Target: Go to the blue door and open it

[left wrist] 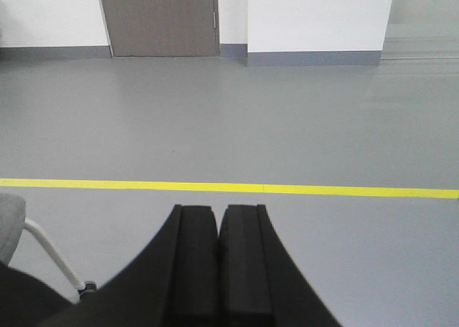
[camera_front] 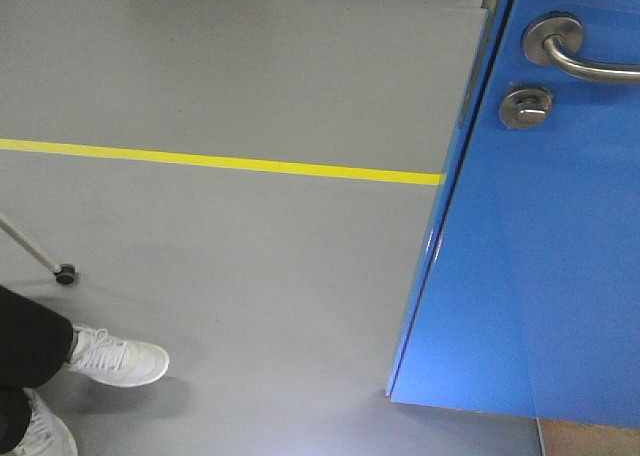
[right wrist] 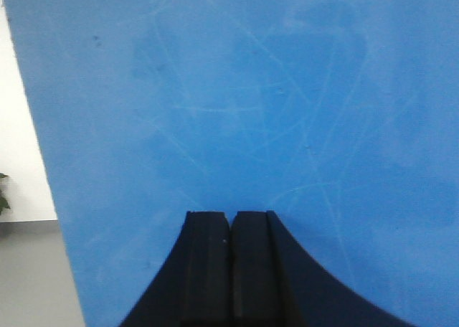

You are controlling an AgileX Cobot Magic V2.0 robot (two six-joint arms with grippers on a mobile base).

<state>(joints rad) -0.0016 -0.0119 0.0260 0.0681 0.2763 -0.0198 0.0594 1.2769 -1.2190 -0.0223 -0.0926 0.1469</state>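
Both hands are closed and empty: right hand [right wrist: 231, 269] faces the blue door [right wrist: 251, 112], left hand [left wrist: 218, 269] overlooks grey floor [left wrist: 287, 126].

Two black grippers, matt and plain

The left gripper [left wrist: 218, 230] has two flat, squared black fingers [left wrist: 197, 262] flanked by outer sides that flare outward in a curve toward the near edge. The right gripper [right wrist: 231, 230] looks the same: squared fingers [right wrist: 208, 262], curved flaring sides, no markings visible.
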